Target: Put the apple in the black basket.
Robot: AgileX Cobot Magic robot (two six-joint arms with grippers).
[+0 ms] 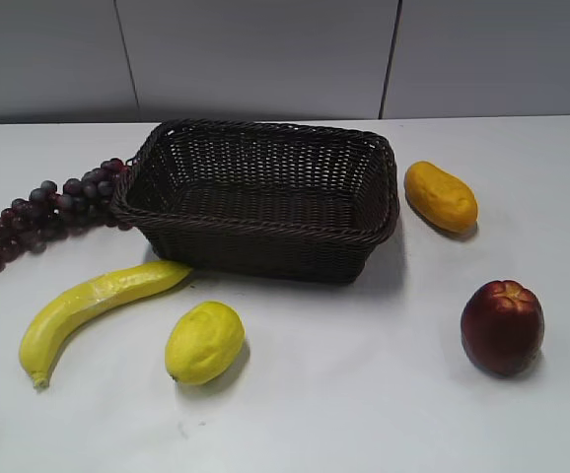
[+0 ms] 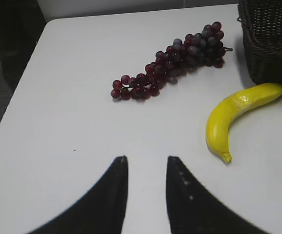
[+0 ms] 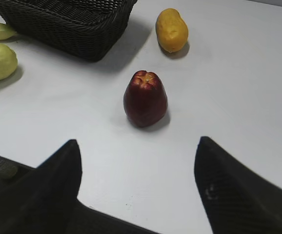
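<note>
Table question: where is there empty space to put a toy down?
The biggest bare patch of the table is at the front, between the lemon and the apple. More lies right of the mango. It is crowded on the left, where grapes and banana press against the basket.

Dark red apple point(image 1: 503, 327); brown-black woven basket point(image 1: 265, 251); yellow lemon point(image 1: 204, 342)

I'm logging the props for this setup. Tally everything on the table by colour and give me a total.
Yellow: 3, the banana, the lemon and the orange-yellow oblong fruit
Dark red: 2, the apple and the bunch of grapes
Black: 1, the black basket
Total: 6
</note>
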